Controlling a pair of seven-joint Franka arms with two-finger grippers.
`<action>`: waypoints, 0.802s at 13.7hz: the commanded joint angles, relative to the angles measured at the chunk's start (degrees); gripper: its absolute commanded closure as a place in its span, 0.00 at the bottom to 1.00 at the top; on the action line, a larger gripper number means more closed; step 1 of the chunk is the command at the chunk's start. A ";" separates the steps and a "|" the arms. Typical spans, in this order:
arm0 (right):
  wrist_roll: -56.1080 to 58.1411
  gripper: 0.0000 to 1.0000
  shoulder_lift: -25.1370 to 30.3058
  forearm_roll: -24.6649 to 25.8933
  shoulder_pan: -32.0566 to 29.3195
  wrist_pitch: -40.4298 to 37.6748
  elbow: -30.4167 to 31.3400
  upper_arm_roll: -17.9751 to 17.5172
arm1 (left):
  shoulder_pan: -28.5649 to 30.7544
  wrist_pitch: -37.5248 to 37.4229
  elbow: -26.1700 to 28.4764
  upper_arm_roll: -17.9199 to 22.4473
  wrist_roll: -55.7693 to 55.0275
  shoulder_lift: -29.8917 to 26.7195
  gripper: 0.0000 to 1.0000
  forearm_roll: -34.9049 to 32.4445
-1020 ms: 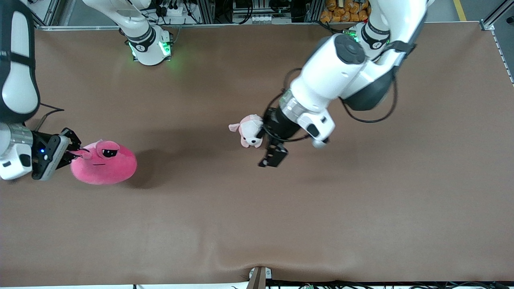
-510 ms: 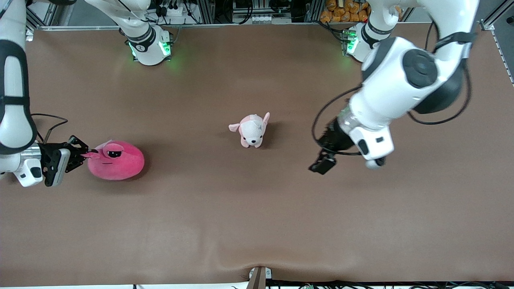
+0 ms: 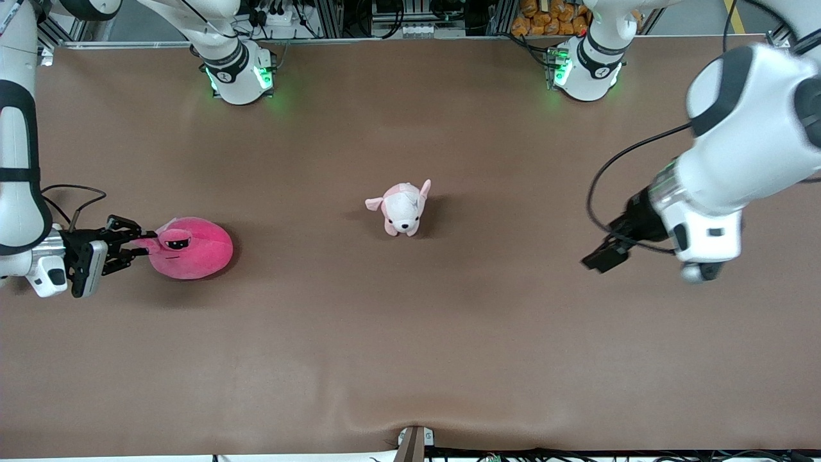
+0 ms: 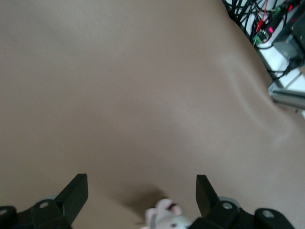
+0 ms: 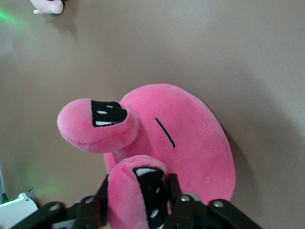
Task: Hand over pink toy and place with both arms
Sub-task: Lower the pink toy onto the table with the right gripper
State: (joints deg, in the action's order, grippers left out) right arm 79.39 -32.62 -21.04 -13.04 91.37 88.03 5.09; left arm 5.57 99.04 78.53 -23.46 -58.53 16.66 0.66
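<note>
The pink toy (image 3: 192, 247), a hot-pink blob plush with two eye stalks, rests on the brown table toward the right arm's end. My right gripper (image 3: 142, 242) is opening around one eye stalk (image 5: 138, 195); the toy's body (image 5: 190, 143) and its second stalk fill the right wrist view. My left gripper (image 3: 596, 258) hangs open and empty over bare table toward the left arm's end; its fingers (image 4: 76, 195) stand wide apart in the left wrist view.
A small pale pink-and-white puppy plush (image 3: 402, 208) stands at the table's middle and shows in the left wrist view (image 4: 164, 217) and the right wrist view (image 5: 47, 5). Both arm bases stand along the table's back edge. Cables and a rail (image 4: 281, 52) lie off the table's edge.
My left arm swung away from the puppy plush toward its own end of the table. The pink toy came down onto the table, its stalk now being let go.
</note>
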 commanded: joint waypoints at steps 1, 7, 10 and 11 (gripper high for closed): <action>-0.90 0.00 1.15 -0.75 -0.32 -0.93 -0.57 -0.78 | 0.32 -5.51 3.73 4.01 11.81 -8.01 0.00 -1.19; -13.36 0.00 3.69 0.56 4.06 -5.67 -6.20 -0.96 | -0.73 -17.20 9.54 14.22 37.59 -20.25 0.00 -0.67; -22.49 0.00 7.56 3.45 7.67 -5.76 -6.11 -0.96 | -3.11 -19.67 10.32 17.75 40.06 -22.45 0.00 -0.66; -24.96 0.00 8.44 5.12 8.81 -5.59 -6.03 -0.96 | -3.11 -19.76 11.64 17.75 41.55 -23.93 0.00 -0.66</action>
State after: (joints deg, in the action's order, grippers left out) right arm 59.15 -27.02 -18.85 -6.00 86.07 81.07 4.06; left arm 3.66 79.49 86.89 -6.72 -19.36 -4.21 0.44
